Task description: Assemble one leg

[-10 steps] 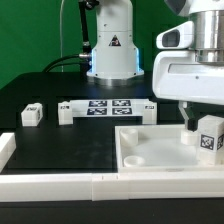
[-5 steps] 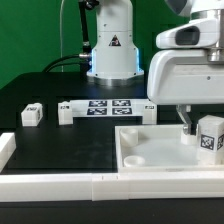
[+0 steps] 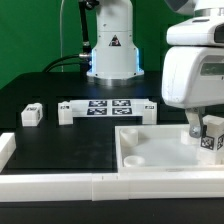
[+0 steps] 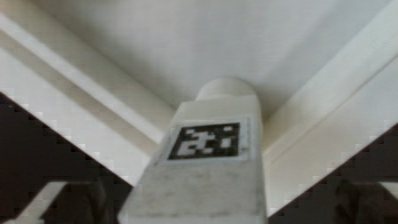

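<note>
The leg, a small white block with a black-and-white tag, stands upright in the near right corner of the large white tray-like part. In the wrist view the leg fills the middle, tag facing the camera. My gripper is lowered over it. One finger shows beside the leg and the other is hidden. In the wrist view my gripper straddles the leg with a gap on each side, so it is open.
Another leg lies at the exterior view's left, and one stands beside the marker board. A white rail runs along the front edge. The arm's base stands at the back.
The gripper's body has turned. The leg stays in the tray's corner.
</note>
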Robot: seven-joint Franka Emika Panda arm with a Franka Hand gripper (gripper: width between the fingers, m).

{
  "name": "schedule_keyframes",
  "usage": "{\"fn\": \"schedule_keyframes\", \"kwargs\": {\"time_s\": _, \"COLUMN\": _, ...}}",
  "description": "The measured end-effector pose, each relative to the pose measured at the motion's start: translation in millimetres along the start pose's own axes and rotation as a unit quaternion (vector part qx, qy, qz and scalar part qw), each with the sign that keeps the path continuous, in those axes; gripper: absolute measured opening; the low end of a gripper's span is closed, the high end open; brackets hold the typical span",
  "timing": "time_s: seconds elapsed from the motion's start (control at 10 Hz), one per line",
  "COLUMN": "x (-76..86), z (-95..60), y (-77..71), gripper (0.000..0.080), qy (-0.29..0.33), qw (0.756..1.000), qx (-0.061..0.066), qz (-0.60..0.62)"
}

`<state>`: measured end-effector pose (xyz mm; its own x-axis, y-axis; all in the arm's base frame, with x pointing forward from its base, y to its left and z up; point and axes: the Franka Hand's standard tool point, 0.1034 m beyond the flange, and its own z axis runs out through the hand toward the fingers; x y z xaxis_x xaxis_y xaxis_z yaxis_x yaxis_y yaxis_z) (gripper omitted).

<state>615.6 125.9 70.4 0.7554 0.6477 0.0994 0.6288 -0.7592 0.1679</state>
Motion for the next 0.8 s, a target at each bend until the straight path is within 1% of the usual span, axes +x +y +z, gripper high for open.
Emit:
{"fn": "schedule_keyframes", "kwargs": {"time_s": 0.2, "x": -0.3, "z": 0.3, "y": 0.2, "gripper": 0.0649, "qy": 0.000, "qw": 1.000, "qx": 0.000, "qz": 0.002}}
{"fn": "schedule_keyframes", "kwargs": {"time_s": 0.3, "x": -0.5, "z": 0.5, "y": 0.2, "gripper": 0.0559, "qy": -0.001, "qw": 1.000, "qx": 0.000, "qz": 0.002}}
{"fn": "schedule_keyframes", "kwargs": {"time_s": 0.4, "x": -0.6, "z": 0.7, "y": 0.3, "gripper": 0.0424, "qy": -0.001, "qw": 1.000, "qx": 0.000, "qz": 0.002}}
{"fn": "schedule_keyframes", "kwargs": {"time_s": 0.5, "x": -0.8, "z": 0.7, "y": 0.8, "gripper": 0.0424, "qy": -0.001, "qw": 1.000, "qx": 0.000, "qz": 0.003}}
{"fn": "schedule_keyframes", "kwargs": {"time_s": 0.6, "x": -0.8, "z": 0.6, "y": 0.8, "gripper": 0.0295, "qy": 0.000, "qw": 1.000, "qx": 0.000, "qz": 0.011}}
{"fn": "schedule_keyframes", "kwargs": {"time_s": 0.8, "x": -0.8, "z": 0.6, "y": 0.9, "gripper": 0.0295, "qy": 0.000, "qw": 0.999, "qx": 0.000, "qz": 0.039}}
